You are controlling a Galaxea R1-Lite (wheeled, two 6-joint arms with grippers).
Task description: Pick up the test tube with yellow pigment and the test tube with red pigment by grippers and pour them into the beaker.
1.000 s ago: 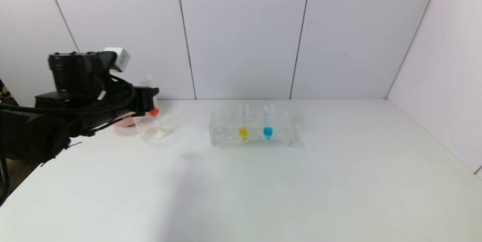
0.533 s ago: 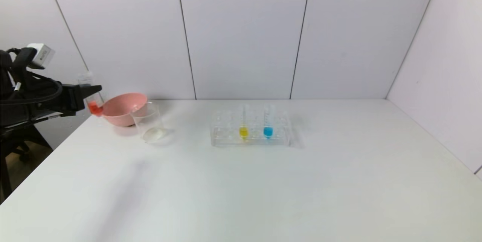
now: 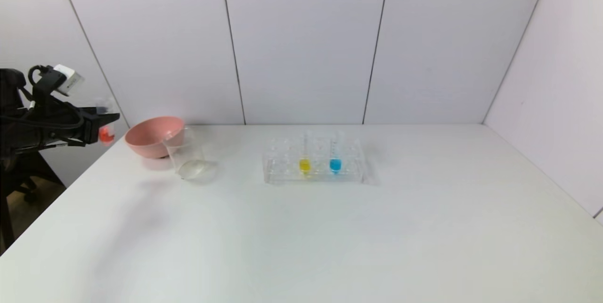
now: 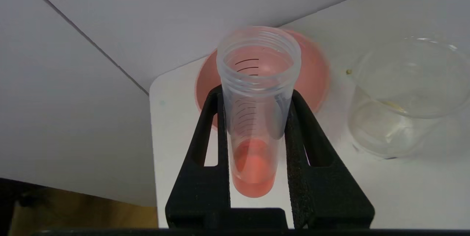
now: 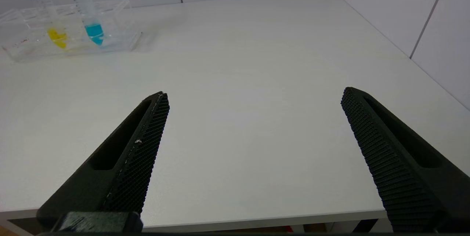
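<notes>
A white table fills the scene, boxed in by pale panelled walls at the far side and the right. The left gripper hangs off the table's far-left corner, left of the one pink bowl, its jaws clamped on the test tube with red pigment, which stands between the two black fingers with red liquid at its bottom. One beaker stands just right of the bowl. One clear rack in mid-table holds two tubes: the test tube with yellow pigment and a blue-liquid tube on its right. The right gripper hovers at the near edge, jaws spread wide, holding nothing.
</notes>
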